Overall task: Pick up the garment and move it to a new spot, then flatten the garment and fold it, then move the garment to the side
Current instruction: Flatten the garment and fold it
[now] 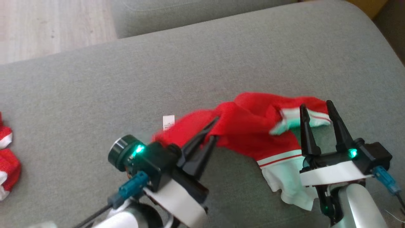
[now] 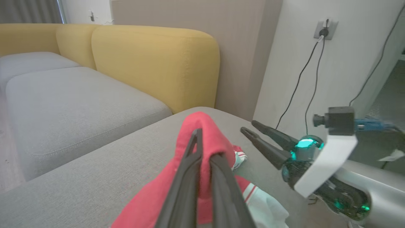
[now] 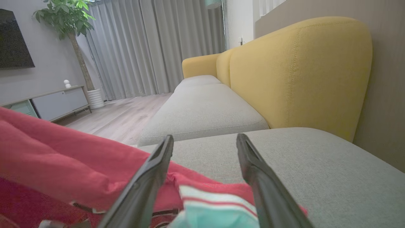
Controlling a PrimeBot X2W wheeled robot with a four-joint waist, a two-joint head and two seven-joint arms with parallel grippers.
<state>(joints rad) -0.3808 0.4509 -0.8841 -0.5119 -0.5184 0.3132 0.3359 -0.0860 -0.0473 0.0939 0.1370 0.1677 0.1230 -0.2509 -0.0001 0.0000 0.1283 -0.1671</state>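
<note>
— Where is the garment found?

— It is spread in a crumpled band across the near part of the grey sofa cushion. The body is red and the trim is white with red stripes. A white section is laid toward the cushion's near edge, and a small white label is seen at the garment's left end.

— How is the left gripper set against it?

— Its two dark fingers are pressed together, and a fold of red cloth is pinched between them. In the left wrist view the cloth is drawn up into a peak around the fingertips, and the rest is draped down onto the cushion.

— And the right gripper?

— Its fingers are held wide apart and nothing is gripped. It is placed at the garment's right end. In the head view a white, striped cuff is crossed by the finger nearer the left gripper. In the right wrist view the striped edge is seen low between the two fingers, with red cloth banked up on that view's left. Whether the cloth is touched by those fingers cannot be told.

— What else is seen?

— A second red and white cloth is seen at the cushion's far left edge, well apart from the garment. A yellow backrest is seen behind the cushions, and pale wood floor beyond the sofa.
</note>
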